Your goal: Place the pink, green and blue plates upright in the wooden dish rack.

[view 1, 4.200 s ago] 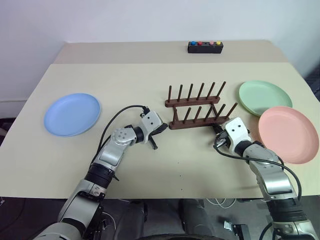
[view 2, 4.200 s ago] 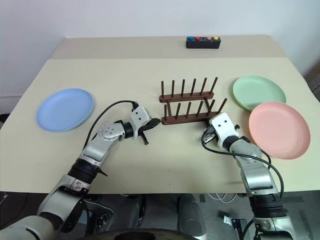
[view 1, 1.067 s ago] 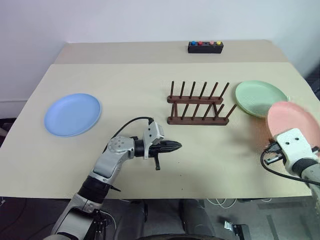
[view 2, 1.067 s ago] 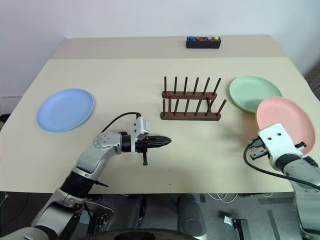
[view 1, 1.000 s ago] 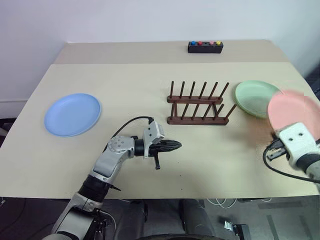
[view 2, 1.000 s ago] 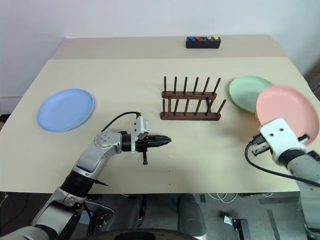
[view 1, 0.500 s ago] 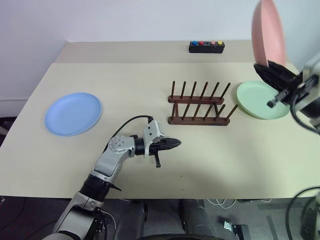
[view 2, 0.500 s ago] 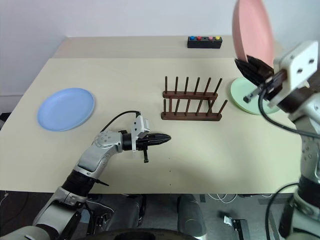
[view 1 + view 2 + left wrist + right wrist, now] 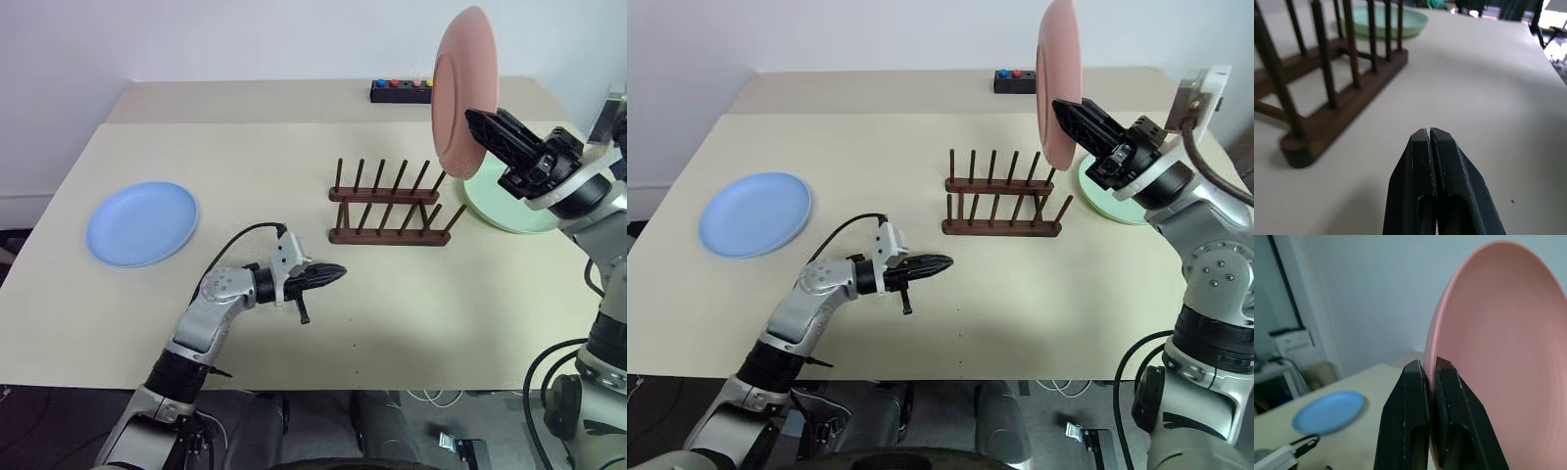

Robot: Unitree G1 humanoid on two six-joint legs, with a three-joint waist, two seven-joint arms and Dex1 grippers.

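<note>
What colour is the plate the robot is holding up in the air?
Salmon pink: a round matte plastic plate, clearest in the right wrist view.

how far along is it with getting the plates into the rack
Nothing is racked yet: the wooden rack stands with bare pegs. In hand: the right gripper pinches the pink plate by its rim, held on edge in the air above the rack's right end. Left to do: seat the pink plate, then the green plate lying flat behind the right arm and the blue plate lying flat at the table's left. The left gripper is shut and holds nothing.
</note>
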